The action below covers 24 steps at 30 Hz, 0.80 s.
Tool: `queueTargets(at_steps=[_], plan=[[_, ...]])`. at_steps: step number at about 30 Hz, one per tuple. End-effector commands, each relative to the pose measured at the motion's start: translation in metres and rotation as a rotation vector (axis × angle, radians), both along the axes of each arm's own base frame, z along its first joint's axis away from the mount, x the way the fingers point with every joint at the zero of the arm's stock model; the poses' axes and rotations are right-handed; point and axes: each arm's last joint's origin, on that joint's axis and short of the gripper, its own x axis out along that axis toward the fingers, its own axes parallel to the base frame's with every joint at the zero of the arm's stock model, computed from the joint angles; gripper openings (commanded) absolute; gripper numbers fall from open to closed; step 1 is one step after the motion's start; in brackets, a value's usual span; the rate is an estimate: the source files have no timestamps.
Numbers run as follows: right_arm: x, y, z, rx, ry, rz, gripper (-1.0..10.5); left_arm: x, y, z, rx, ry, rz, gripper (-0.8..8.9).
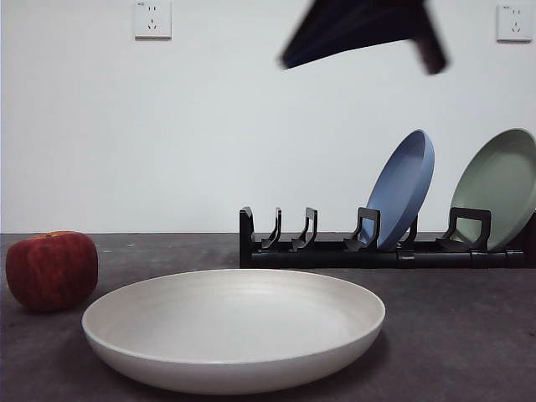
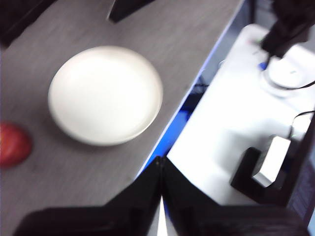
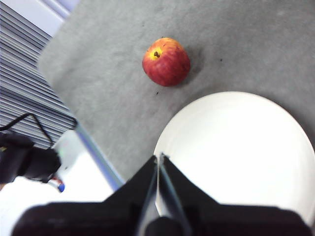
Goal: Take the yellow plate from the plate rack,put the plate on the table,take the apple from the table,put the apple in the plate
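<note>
The cream yellow plate (image 1: 234, 327) lies flat on the dark grey table (image 1: 452, 335), near the front; it also shows in the left wrist view (image 2: 106, 93) and the right wrist view (image 3: 236, 147). The red apple (image 1: 52, 270) stands on the table left of the plate, apart from it, stem up (image 3: 166, 61). The black plate rack (image 1: 335, 247) stands behind at the right. My right gripper (image 3: 160, 156) is shut and empty, high above the plate's near rim. My left gripper (image 2: 161, 160) is shut and empty, above the table's edge. A dark blurred arm (image 1: 360, 29) hangs at the top of the front view.
A blue plate (image 1: 404, 188) and a pale green plate (image 1: 498, 188) lean in the rack's right slots; the left slots hold nothing. Beyond the table's edge lies a white surface with cables and black gear (image 2: 266, 172).
</note>
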Motion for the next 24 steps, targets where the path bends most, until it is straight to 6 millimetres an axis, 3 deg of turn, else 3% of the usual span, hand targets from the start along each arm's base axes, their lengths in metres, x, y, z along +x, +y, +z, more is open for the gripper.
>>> queueTargets(at_steps=[1,7,9,12,17,24], plan=[[0.011,0.035,0.006,-0.02,-0.02,0.011,1.7,-0.003,0.01,0.003,-0.063,0.014,0.046,-0.07],[0.034,0.105,0.011,-0.079,-0.045,0.042,8.0,-0.009,0.027,0.006,-0.124,-0.003,0.045,-0.07],[0.041,0.123,0.008,-0.116,-0.055,0.052,8.8,-0.011,0.032,0.006,-0.141,-0.006,0.041,-0.07],[0.051,0.152,-0.001,-0.165,-0.061,0.078,8.9,-0.013,0.041,0.007,-0.17,-0.016,0.039,-0.07],[0.077,0.206,-0.036,-0.317,-0.088,0.113,8.9,-0.02,0.059,0.008,-0.234,-0.034,0.035,-0.07],[0.09,0.229,-0.09,-0.43,-0.083,0.151,8.9,-0.024,0.073,0.008,-0.281,-0.048,0.033,-0.07]])
